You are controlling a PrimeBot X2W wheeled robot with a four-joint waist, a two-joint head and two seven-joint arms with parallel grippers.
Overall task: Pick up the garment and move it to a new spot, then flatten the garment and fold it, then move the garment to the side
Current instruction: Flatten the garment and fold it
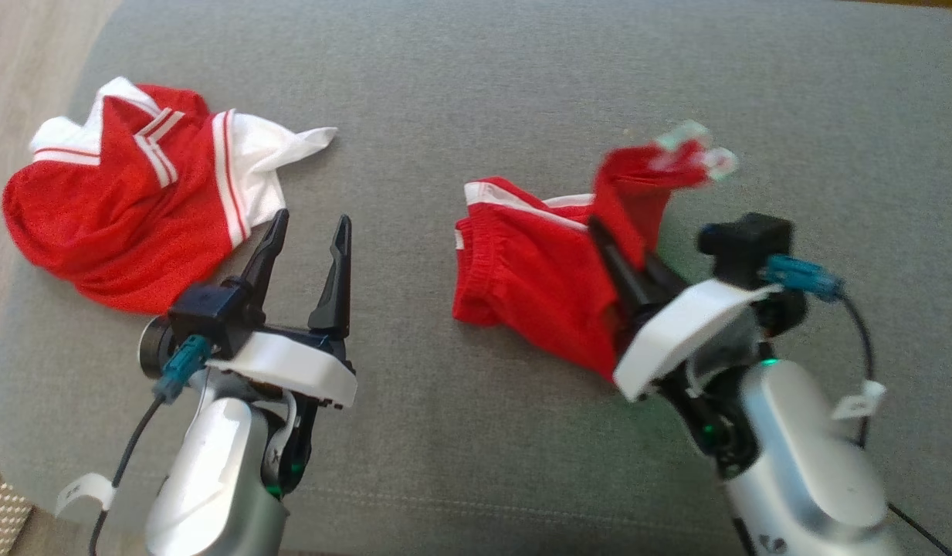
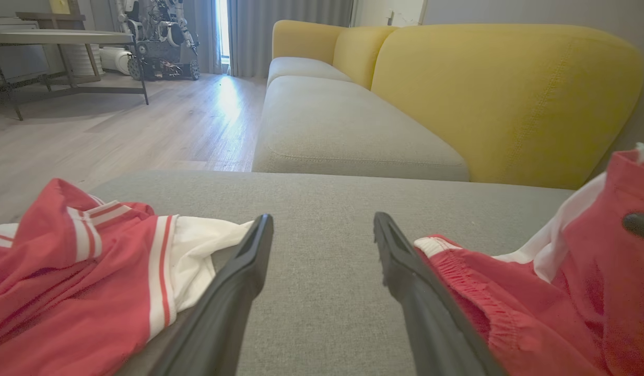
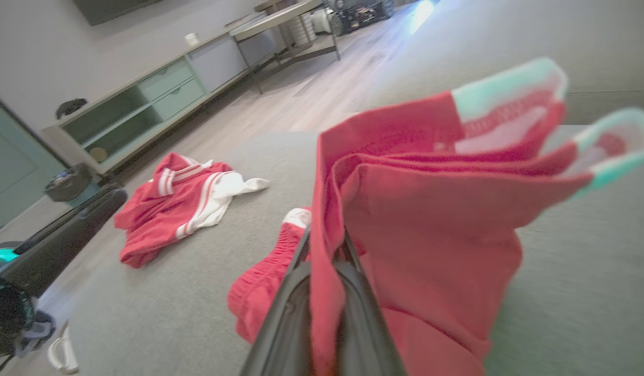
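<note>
Bare grey cushion [image 1: 414, 432] lies open between the crumpled red-and-white shirt [image 1: 128, 201] at left and the red shorts [image 1: 537, 278] at right.

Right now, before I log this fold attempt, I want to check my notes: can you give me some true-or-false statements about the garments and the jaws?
1. The right jaws are shut on the red shorts. True.
2. The left jaws hold the red and white top. False: they stand open between the two garments, holding nothing.
3. The shorts lie fully flat on the grey cushion. False: one part is pulled up off it.
4. The top lies to the robot's left of the shorts. True.
</note>
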